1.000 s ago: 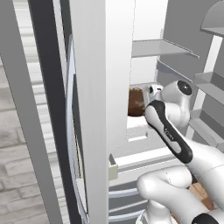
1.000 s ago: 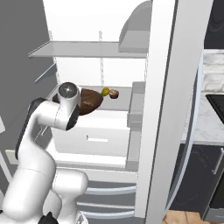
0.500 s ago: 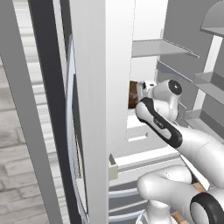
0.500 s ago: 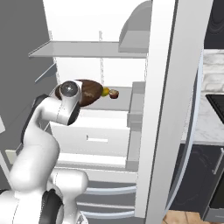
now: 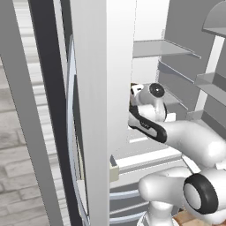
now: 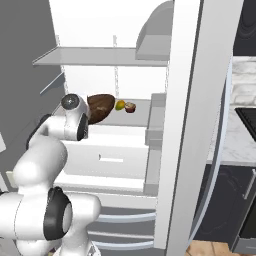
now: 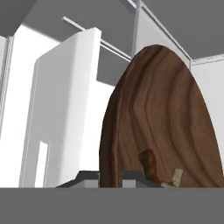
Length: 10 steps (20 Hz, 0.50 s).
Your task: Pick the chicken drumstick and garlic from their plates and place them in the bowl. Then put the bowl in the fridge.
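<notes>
The fridge (image 6: pixel 125 65) stands open, and my arm reaches in over its middle shelf (image 6: pixel 140 112). My gripper (image 7: pixel 109 178) is shut on the rim of the dark brown wooden bowl (image 7: pixel 162 122). From the right base the bowl (image 6: pixel 101 106) shows tilted at the shelf's left end. I cannot tell whether it rests on the shelf. The reddish-brown chicken drumstick (image 7: pixel 149 165) and the pale garlic (image 7: pixel 176 175) lie together low inside the bowl, close to my fingers. The plates are out of view.
A small yellow item (image 6: pixel 120 105) and a small reddish one (image 6: pixel 130 107) sit on the same shelf, just right of the bowl. A white drawer (image 6: pixel 115 155) lies below, a grey shelf (image 6: pixel 100 56) above. The open fridge door (image 5: pixel 88 110) stands close on the left.
My hand has pushed a little deeper into the fridge with the bowl, and my elbow has risen higher. The gripper has stayed shut on the bowl.
</notes>
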{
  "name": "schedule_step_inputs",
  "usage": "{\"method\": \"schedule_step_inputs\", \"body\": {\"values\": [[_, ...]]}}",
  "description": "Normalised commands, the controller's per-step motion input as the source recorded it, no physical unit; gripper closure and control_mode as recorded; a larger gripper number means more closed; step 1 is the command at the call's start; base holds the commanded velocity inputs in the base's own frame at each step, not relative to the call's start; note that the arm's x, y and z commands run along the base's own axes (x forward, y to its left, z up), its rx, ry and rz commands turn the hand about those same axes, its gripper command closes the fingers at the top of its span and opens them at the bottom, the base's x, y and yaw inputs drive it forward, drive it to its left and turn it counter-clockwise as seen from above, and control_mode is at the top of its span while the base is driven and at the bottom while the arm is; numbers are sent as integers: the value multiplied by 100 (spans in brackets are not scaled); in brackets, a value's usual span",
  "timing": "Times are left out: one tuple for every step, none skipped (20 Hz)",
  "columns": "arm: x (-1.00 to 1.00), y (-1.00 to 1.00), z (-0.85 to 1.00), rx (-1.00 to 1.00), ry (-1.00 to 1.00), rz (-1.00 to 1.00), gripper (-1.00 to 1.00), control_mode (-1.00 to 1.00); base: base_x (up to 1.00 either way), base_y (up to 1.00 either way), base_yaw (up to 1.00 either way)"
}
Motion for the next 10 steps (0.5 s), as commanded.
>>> {"method": "schedule_step_inputs", "body": {"values": [[38,3,-16,-18,7,4,100,-100,0,0,0],[34,0,-13,-12,7,4,100,-100,0,0,0],[35,0,-12,-7,5,4,100,-100,0,0,0],[32,0,-12,-4,5,5,100,-100,0,0,0],[34,0,-10,-1,6,5,100,-100,0,0,0],[33,0,-10,0,6,5,100,-100,0,0,0],[33,0,-11,0,7,5,100,-100,0,0,0],[31,0,-13,0,6,4,100,-100,0,0,0],[32,1,-12,0,4,4,100,-100,0,0,0],[30,0,-12,0,1,5,100,-100,0,0,0]]}}
